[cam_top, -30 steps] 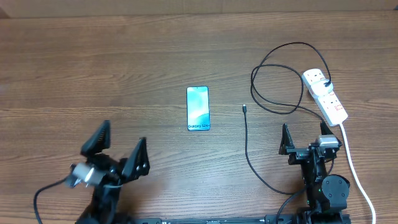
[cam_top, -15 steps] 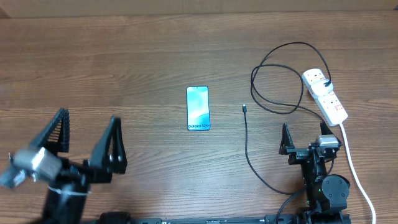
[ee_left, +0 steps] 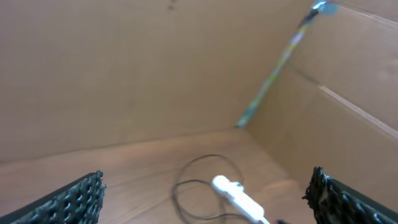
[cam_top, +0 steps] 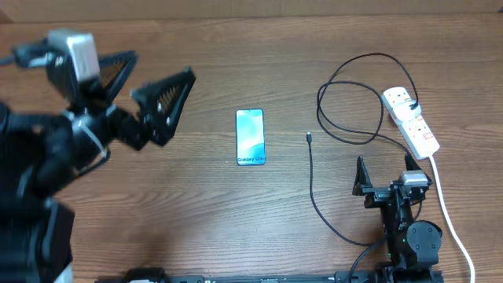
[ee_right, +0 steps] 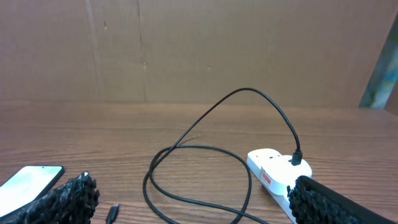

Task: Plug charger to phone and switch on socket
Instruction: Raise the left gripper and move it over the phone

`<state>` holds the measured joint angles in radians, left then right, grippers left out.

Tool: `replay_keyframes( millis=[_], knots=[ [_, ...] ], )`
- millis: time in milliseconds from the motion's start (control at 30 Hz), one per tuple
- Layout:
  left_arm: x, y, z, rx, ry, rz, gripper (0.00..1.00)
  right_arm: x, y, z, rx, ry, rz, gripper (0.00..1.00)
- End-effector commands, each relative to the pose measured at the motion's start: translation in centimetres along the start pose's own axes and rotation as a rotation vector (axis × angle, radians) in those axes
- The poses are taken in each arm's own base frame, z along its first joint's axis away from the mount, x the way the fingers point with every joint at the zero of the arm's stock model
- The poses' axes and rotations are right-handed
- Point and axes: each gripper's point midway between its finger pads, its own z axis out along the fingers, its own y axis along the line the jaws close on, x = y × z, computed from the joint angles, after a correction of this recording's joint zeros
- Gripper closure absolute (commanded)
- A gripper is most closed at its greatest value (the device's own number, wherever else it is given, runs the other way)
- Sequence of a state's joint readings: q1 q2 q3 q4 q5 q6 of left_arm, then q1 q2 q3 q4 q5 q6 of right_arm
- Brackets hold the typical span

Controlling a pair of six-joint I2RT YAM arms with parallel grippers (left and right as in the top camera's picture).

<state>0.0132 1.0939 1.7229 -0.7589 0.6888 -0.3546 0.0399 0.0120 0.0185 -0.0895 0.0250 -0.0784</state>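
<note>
Black arms (cam_top: 35, 169), ribbed triangular black fingers (cam_top: 167, 98), silver-grey camera block (cam_top: 75, 51).

The charger (ee_right: 205, 147) loops between the phone (ee_right: 30, 183) and the socket (ee_right: 271, 172).

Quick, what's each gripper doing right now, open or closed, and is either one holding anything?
Left gripper: open, holding nothing.
Right gripper: open, holding nothing.

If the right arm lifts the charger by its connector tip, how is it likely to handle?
Probably floppy: the charger is thin and lies in loose curves with a loop, so it should droop and trail behind the tip. It is likely very light. Its plug sits in the socket, so a long pull may tug that along.
</note>
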Motion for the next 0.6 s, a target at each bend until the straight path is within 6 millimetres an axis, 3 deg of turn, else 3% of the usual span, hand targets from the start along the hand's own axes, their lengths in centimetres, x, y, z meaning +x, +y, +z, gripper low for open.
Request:
replay_keyframes(
  millis=[0, 167, 333, 567],
  knots=[
    [0.0, -1.3, 1.6, 0.104, 0.054, -0.091, 0.0, 0.1, 0.0, 0.0, -0.002, -0.005, -0.001, 0.0],
    [3.2, -1.4, 6.2, 0.089, 0.206, -0.14, 0.0, 0.2, 0.0, 0.0, -0.002, -0.005, -0.001, 0.0],
    [7.6, -0.9, 10.3, -0.11, 0.364, -0.076, 0.0, 0.1, 0.0, 0.0, -0.002, -0.005, -0.001, 0.0],
    [14.0, 0.7, 12.5, -0.357, 0.673, 0.014, 0.0, 0.1, 0.0, 0.0, -0.002, -0.005, -0.001, 0.0]
  ],
)
